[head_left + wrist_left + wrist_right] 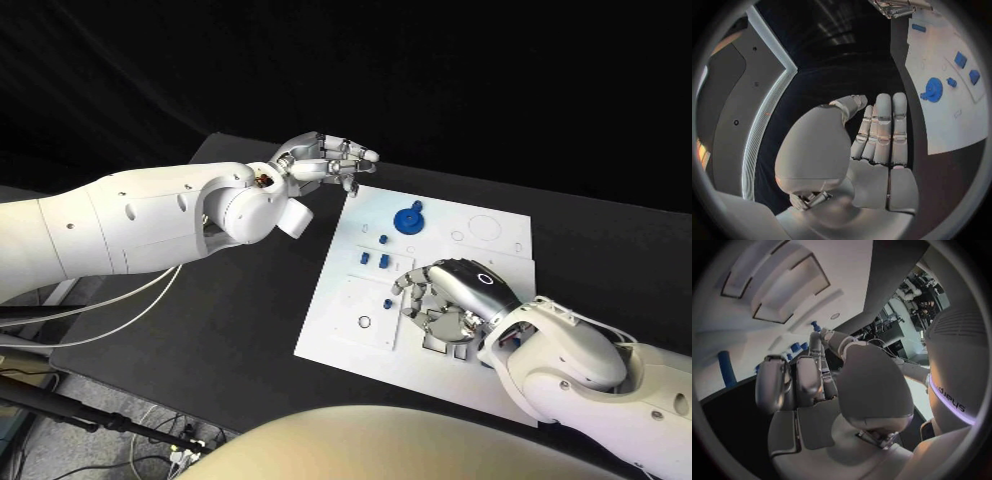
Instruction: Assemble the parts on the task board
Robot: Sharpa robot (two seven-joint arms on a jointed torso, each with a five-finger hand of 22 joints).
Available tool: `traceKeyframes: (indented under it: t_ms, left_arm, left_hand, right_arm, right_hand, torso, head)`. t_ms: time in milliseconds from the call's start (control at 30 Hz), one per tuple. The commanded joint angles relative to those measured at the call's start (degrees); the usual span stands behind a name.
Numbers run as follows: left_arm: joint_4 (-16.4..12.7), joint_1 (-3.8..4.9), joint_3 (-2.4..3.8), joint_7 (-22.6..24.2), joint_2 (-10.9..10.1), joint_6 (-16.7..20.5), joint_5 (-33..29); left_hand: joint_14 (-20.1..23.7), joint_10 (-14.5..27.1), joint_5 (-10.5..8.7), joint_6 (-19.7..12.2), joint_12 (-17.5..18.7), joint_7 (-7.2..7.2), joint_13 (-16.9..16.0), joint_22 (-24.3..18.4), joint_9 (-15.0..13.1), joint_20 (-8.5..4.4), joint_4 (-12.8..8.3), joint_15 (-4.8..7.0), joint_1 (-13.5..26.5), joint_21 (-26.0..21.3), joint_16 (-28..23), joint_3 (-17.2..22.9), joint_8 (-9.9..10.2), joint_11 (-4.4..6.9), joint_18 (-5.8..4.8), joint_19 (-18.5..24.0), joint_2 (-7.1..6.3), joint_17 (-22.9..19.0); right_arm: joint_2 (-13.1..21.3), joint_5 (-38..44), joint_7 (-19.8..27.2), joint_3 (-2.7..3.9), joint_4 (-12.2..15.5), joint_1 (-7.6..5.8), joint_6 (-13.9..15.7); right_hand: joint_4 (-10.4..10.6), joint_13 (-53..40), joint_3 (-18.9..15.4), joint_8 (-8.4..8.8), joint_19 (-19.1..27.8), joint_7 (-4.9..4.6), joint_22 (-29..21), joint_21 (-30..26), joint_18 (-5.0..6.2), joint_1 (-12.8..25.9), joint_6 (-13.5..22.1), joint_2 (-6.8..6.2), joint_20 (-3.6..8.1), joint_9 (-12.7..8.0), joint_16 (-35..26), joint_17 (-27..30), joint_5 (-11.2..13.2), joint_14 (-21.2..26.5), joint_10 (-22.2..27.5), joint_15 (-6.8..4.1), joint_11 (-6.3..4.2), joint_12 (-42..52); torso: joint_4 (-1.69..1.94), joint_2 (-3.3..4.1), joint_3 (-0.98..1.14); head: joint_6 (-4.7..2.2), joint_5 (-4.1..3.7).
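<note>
The white task board (433,345) lies in the middle of the black table. A round blue part (410,220) sits near its far edge, with small blue parts (376,261) just nearer. My left hand (326,160) hovers over the board's far left corner, fingers fairly straight and close together (882,135), holding nothing; the round blue part (932,90) lies to the right of it. My right hand (453,300) is well above the board's near half, fingers curled and pointing left. A small blue part (389,298) appears right at its fingertips (817,340); a grip cannot be made out.
A raised white square plate (364,310) with a small ring occupies the board's near left part. Black table (245,300) spreads to the left of the board. Cables lie on the floor past the table's near left edge.
</note>
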State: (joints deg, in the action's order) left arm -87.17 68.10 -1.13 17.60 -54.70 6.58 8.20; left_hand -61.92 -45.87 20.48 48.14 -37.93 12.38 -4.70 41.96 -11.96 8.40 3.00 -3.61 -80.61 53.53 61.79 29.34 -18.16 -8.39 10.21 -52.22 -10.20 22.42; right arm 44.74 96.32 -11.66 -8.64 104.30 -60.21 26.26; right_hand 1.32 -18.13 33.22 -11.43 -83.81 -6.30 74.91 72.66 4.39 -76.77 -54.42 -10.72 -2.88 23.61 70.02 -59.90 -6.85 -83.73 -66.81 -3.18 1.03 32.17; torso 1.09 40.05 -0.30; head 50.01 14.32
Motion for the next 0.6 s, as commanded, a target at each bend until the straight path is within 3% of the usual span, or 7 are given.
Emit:
traceKeyframes:
  t_ms: [33,100,233,367,433,500,600]
  left_arm:
    - [-0.1,0.05,0.03,0.3,0.0,-1.0,0.2]
    - [-0.1,0.05,0.03,0.4,0.0,-1.0,0.2]
    - [-0.2,0.05,0.03,0.6,-0.2,-1.0,0.2]
    - [-0.3,0.05,0.02,0.7,-0.3,-1.0,0.2]
    - [-0.3,0.04,0.02,0.8,-0.3,-1.0,0.2]
    - [-0.3,0.04,0.02,0.8,-0.3,-1.0,0.2]
    - [-0.3,0.04,0.02,0.8,-0.3,-1.1,0.2]
  left_hand:
    - [0.3,0.4,0.16,-0.3,0.1,-0.12,0.1,-0.1,0.0,0.35,-0.2,0.10,0.6,-0.2,-0.2,-0.2,0.1,0.05,0.37,-0.1,0.04,-0.1]
    - [0.3,0.4,0.16,-0.3,0.1,-0.12,0.1,-0.1,0.0,0.35,-0.2,0.10,0.6,-0.2,-0.2,-0.2,0.1,0.05,0.37,-0.1,0.04,-0.1]
    - [0.3,0.5,0.16,-0.2,0.1,-0.15,0.1,-0.1,-0.1,0.36,-0.2,0.10,0.6,-0.2,-0.2,-0.2,0.1,0.05,0.38,-0.1,0.09,-0.1]
    - [0.3,0.5,0.16,-0.2,0.1,-0.15,0.1,-0.1,-0.1,0.36,-0.2,0.11,0.6,-0.2,-0.2,-0.2,0.1,0.06,0.38,-0.1,0.11,-0.1]
    - [0.3,0.5,0.16,-0.2,0.1,-0.15,0.1,-0.1,-0.1,0.36,-0.2,0.11,0.6,-0.2,-0.2,-0.2,0.1,0.06,0.38,-0.1,0.11,-0.1]
    - [0.3,0.5,0.16,-0.2,0.1,-0.15,0.1,-0.1,-0.1,0.36,-0.2,0.11,0.6,-0.2,-0.2,-0.2,0.1,0.06,0.38,-0.1,0.11,-0.1]
    - [0.3,0.5,0.16,-0.2,0.1,-0.15,0.1,-0.1,-0.1,0.36,-0.2,0.11,0.6,-0.2,-0.2,-0.2,0.1,0.06,0.38,-0.1,0.11,-0.1]
  right_arm:
    - [1.2,-4.5,0.8,0.15,0.7,-0.95,2.9]
    - [2.7,-8.8,1.2,0.21,1.2,-2.30,2.7]
    - [6.0,-17.0,1.4,0.31,2.0,-5.48,0.0]
    - [9.0,-19.2,0.7,0.38,2.0,-8.23,-5.9]
    - [10.4,-19.4,0.4,0.39,1.8,-9.53,-8.8]
    - [11.5,-18.4,0.4,0.40,1.7,-10.38,-10.4]
    - [12.8,-15.3,0.6,0.41,1.6,-11.02,-11.0]
  right_hand:
    - [0.3,-8.3,0.3,-0.01,-0.5,-0.23,10.8,0.3,-1.22,-0.3,-1.1,0.04,-0.42,0.2,0.4,-0.4,-0.9,-0.9,0.5,0.54,0.56,2.1]
    - [0.8,-9.3,0.1,-0.54,-0.2,-1.13,10.5,-0.7,-1.05,0.3,-2.2,-0.17,-0.85,0.5,0.3,0.0,-1.5,-0.7,1.4,1.14,1.29,3.1]
    - [1.7,-10.2,-1.1,-1.39,0.3,-1.16,10.2,-2.2,-0.75,1.5,-2.1,-0.85,-1.17,1.2,0.1,0.4,-2.2,-0.5,2.1,1.31,1.41,4.0]
    - [4.9,-5.1,-3.0,-1.43,5.1,-2.18,6.9,-14.4,1.12,4.7,-0.4,-2.37,-2.51,1.5,-6.6,8.9,-2.4,3.6,11.0,3.13,3.42,-5.3]
    - [5.7,-2.1,-4.5,0.57,6.6,-2.66,5.9,-17.9,1.63,4.8,2.5,-3.17,-3.29,0.7,-8.0,11.0,-2.1,5.1,13.5,3.80,4.29,-9.2]
    - [6.3,0.5,-6.7,4.38,6.9,-1.44,5.5,-19.3,1.94,4.2,9.0,-3.54,-3.55,-1.2,-8.4,12.0,-2.0,5.7,14.9,3.81,4.22,-11.7]
    - [7.0,4.2,-11.3,6.97,7.4,-0.18,4.5,-22.1,2.25,2.6,16.8,-3.11,-4.05,-4.7,-9.5,14.1,-2.2,6.5,16.3,4.35,5.00,-14.5]
  torso:
    - [0.01,-0.04,-0.03]
    - [0.01,-0.08,-0.05]
    - [-0.05,-0.15,-0.08]
    - [-0.12,-0.22,-0.17]
    - [-0.14,-0.22,-0.14]
    - [-0.24,-0.28,-0.14]
    - [-0.23,-0.28,-0.08]
  head:
    - [-0.01,-0.50]
    - [-0.01,-0.96]
    - [-0.19,-2.54]
    - [-1.17,-4.40]
    - [-1.61,-5.38]
    - [-1.97,-5.93]
    - [-2.39,-6.57]
